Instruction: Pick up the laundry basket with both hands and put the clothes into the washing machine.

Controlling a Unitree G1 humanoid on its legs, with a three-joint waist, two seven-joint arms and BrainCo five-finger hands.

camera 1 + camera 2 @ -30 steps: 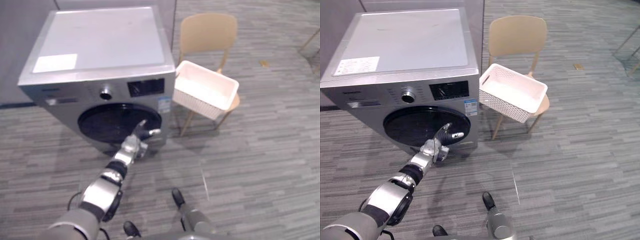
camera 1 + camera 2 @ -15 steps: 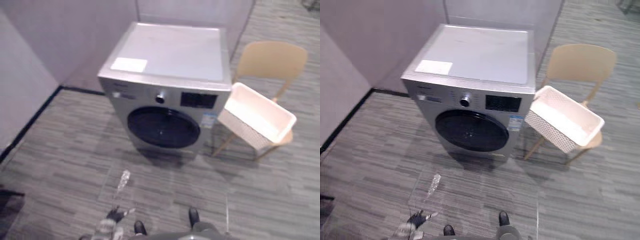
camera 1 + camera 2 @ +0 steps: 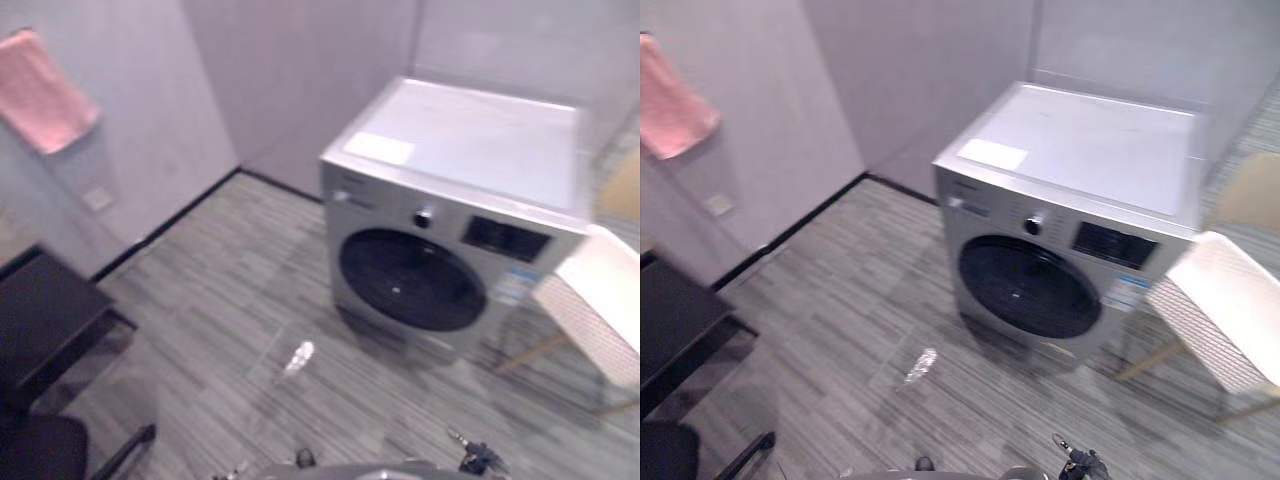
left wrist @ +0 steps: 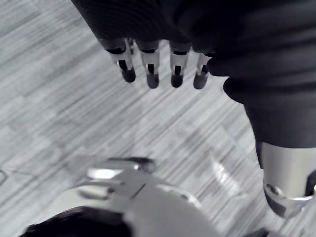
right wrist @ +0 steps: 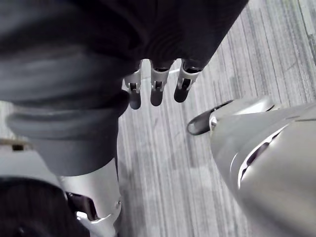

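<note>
The silver washing machine (image 3: 470,170) stands in the corner, and its round dark door (image 3: 410,280) is closed. At its right a white perforated laundry basket (image 3: 600,310) rests tilted on a beige chair (image 3: 1250,195), cut off by the picture's edge. I see no clothes in it. My left hand (image 4: 150,69) hangs over the grey floor with straight fingers and holds nothing. My right hand (image 5: 155,89) hangs the same way, empty, and also shows low at the bottom edge (image 3: 475,460). Both hands are far from the basket.
A pink towel (image 3: 45,90) hangs on the left wall above a wall socket (image 3: 97,198). A black table (image 3: 40,320) and a black seat (image 3: 35,450) stand at the lower left. Grey plank floor (image 3: 220,300) lies open before the machine.
The camera has swung left, so machine and basket now sit at the right of the picture. My left hand, raised near the machine door a second ago, has dropped down low.
</note>
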